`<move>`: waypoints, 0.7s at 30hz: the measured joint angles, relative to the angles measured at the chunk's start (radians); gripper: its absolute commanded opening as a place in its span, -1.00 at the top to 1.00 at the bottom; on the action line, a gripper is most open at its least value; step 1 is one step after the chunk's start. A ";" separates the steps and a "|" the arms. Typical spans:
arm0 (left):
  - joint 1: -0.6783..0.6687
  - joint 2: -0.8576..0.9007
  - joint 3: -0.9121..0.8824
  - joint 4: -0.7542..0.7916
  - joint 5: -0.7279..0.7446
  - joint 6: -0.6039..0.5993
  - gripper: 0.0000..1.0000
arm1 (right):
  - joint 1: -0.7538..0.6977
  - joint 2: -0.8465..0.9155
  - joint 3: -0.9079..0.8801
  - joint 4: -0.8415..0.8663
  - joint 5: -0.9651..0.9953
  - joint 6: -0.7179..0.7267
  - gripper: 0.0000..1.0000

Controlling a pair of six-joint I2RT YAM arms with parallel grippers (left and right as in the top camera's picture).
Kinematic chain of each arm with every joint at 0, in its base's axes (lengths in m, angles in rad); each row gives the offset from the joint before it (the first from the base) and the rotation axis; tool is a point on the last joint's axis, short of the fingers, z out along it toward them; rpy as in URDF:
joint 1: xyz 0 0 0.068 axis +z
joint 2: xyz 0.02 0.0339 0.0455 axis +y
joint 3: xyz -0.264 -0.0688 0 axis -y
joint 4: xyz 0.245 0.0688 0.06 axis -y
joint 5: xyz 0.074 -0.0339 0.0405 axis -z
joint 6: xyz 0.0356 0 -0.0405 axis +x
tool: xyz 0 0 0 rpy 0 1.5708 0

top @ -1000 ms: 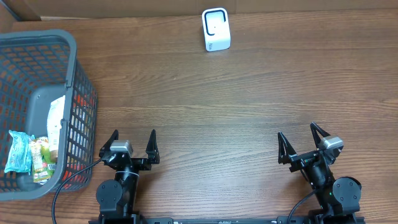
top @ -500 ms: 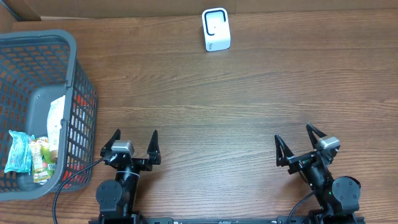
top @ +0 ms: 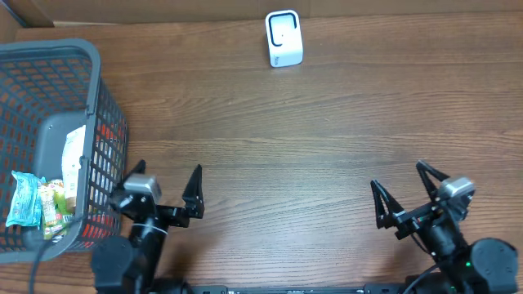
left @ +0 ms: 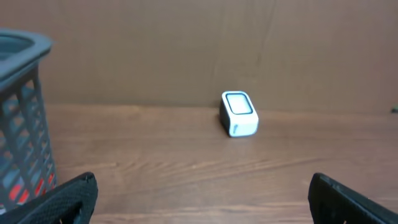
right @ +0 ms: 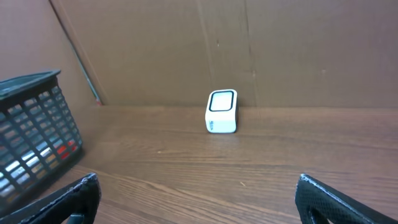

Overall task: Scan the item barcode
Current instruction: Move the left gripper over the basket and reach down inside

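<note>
Between both sets of jaws: nothing. Left gripper (top: 164,186) and right gripper (top: 404,194) spread wide, empty. Packaged items (top: 39,204) in basket (top: 49,51), just beside left jaws. Scanner (top: 283,38) far ahead on desk (top: 310,147). Task unstarted: pick, present barcode, all remain.

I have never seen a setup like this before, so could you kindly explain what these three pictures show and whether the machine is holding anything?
These are two robot arms at a wooden table, seen by three cameras. The overhead view looks straight down: the left gripper and right gripper sit at the near edge, each with two black fingers spread open and nothing between them. The other two views come from cameras on the wrists, looking forward across the table; the dark shapes in their lower corners are each gripper's own fingers. At the far side stands a small white barcode scanner. On the left is a grey basket containing a few packaged items. Nothing is held yet.
</note>
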 measured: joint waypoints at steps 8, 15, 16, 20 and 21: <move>0.000 0.366 0.519 -0.407 0.042 0.000 -0.99 | 0.000 0.283 0.354 -0.223 -0.004 -0.016 -1.00; 0.000 0.678 0.961 -0.821 0.061 0.016 -1.00 | 0.000 0.507 0.626 -0.463 -0.005 -0.022 -1.00; 0.000 0.717 1.009 -0.871 0.061 0.019 -0.99 | 0.000 0.536 0.653 -0.492 -0.005 -0.021 -1.00; 0.000 0.846 1.158 -0.980 0.061 0.023 -0.99 | 0.000 0.614 0.694 -0.553 -0.025 -0.021 -1.00; 0.000 0.866 1.175 -0.982 0.061 0.023 -0.99 | 0.000 0.625 0.694 -0.561 -0.041 -0.021 -1.00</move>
